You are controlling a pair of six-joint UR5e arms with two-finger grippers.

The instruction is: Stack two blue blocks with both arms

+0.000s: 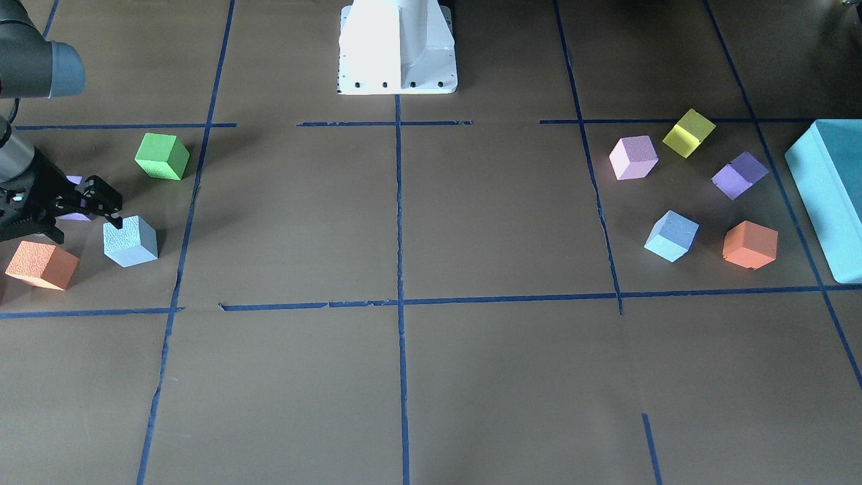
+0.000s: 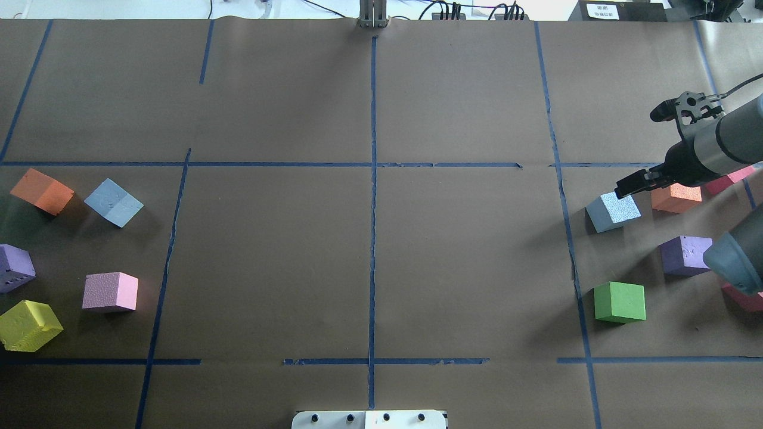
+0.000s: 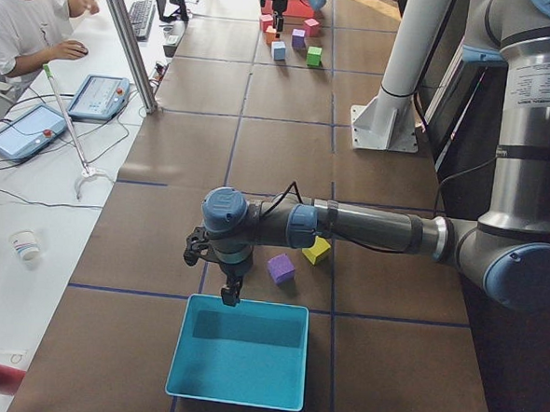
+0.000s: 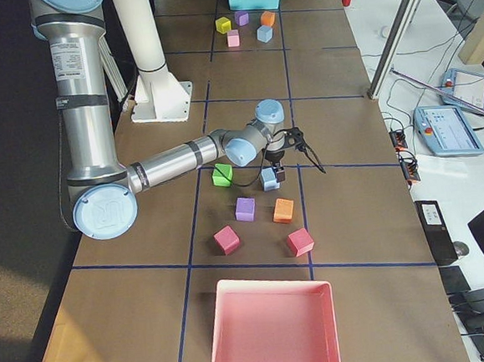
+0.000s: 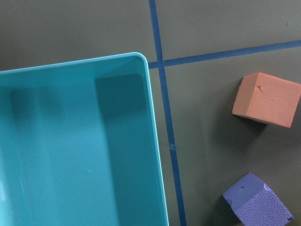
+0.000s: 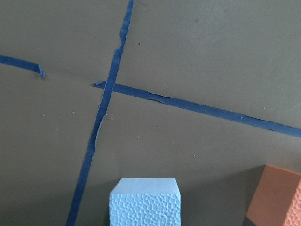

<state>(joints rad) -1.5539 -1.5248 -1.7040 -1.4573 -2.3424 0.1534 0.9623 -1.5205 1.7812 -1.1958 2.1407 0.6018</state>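
One blue block [image 1: 130, 241] lies on the table by my right arm and also shows in the overhead view [image 2: 613, 211] and at the bottom of the right wrist view [image 6: 145, 202]. My right gripper [image 1: 86, 225] hovers just beside and above it with its jaws apart and empty; both fingertips are still higher than the block's top. The other blue block [image 1: 671, 236] lies on my left side [image 2: 114, 202]. My left gripper [image 3: 228, 292] hangs over the teal box's rim [image 3: 241, 304]; I cannot tell whether it is open or shut.
A green cube [image 1: 162, 156], an orange cube [image 1: 42, 265] and a purple cube stand around the right gripper. A lilac-pink cube [image 1: 633, 157], a yellow one [image 1: 688, 133], a purple one [image 1: 739, 174], an orange one [image 1: 749, 244] and the teal box [image 1: 825, 195] surround the far block.
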